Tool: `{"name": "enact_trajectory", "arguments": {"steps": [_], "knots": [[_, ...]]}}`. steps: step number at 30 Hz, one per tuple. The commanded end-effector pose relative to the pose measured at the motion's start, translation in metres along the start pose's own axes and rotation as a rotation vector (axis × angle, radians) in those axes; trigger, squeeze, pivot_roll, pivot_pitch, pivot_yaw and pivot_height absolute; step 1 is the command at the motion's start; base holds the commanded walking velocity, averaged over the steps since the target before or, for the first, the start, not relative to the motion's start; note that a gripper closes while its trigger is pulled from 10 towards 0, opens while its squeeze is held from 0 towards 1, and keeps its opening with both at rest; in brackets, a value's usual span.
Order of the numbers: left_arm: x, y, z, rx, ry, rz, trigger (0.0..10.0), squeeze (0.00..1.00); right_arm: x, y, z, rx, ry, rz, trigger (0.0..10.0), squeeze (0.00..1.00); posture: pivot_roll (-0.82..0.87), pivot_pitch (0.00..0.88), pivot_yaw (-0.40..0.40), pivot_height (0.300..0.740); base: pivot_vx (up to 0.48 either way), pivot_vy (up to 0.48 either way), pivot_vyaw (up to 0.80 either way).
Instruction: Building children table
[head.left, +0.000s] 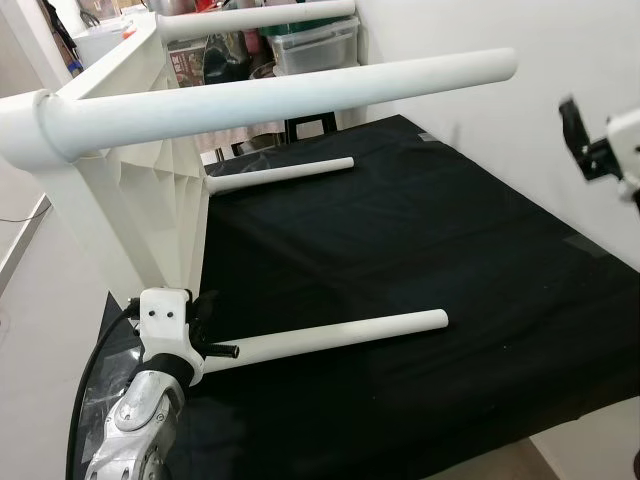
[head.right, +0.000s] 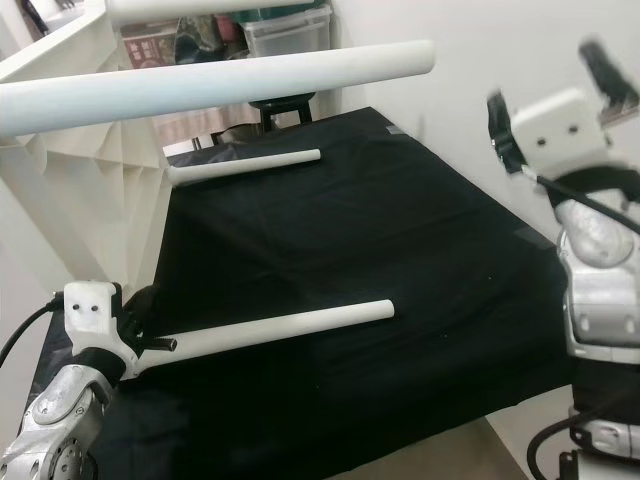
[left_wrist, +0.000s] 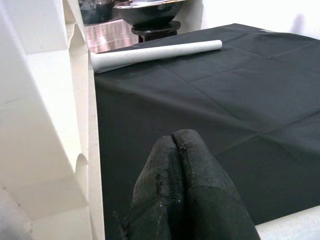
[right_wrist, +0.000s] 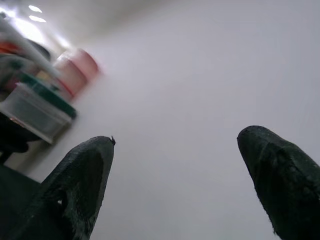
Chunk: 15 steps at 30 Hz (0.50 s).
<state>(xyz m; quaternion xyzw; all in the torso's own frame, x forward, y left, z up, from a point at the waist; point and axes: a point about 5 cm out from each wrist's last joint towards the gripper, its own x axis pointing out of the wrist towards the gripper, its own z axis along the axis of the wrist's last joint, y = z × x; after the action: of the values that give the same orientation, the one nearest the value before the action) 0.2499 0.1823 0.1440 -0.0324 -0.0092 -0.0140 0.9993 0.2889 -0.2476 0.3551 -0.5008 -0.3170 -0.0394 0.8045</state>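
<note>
1. White children's table (head.left: 140, 215): tipped on its side, far left, on black cloth (head.left: 400, 300); legs point right.
2. Left gripper (left_wrist: 175, 145): clenched, empty, near left, just beside the nearest leg (head.left: 340, 335).
3. Right gripper (head.right: 550, 85): released, raised far right before the wall.

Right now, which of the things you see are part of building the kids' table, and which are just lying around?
Part of the job:
white tabletop on its side
four white legs screwed in, e.g. nearest leg
left gripper by that leg

Just lying about:
storage tubs
black cloth underneath
</note>
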Motion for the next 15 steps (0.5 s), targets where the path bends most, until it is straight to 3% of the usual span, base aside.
{"name": "enact_trajectory", "arguments": {"steps": [1, 5, 15], "knots": [[0.000, 0.007, -0.004, 0.002, 0.013, 0.019, 10.0, 0.00, 0.006, 0.017, 0.020, -0.075, -0.122, 0.103, 10.0, 0.00, -0.12, 0.044, 0.102, 0.740, 0.000, 0.000, 0.00], [0.000, 0.010, -0.005, 0.005, 0.009, 0.036, 10.0, 0.00, 0.016, 0.031, 0.033, -0.074, -0.199, 0.197, 10.0, 0.00, -0.11, 0.039, 0.097, 0.740, 0.000, 0.000, 0.00], [0.000, 0.011, -0.004, 0.001, -0.003, 0.053, 10.0, 0.00, 0.037, 0.031, 0.053, -0.092, -0.320, 0.210, 10.0, 0.00, -0.11, 0.038, 0.085, 0.740, 0.000, 0.000, 0.00]]}}
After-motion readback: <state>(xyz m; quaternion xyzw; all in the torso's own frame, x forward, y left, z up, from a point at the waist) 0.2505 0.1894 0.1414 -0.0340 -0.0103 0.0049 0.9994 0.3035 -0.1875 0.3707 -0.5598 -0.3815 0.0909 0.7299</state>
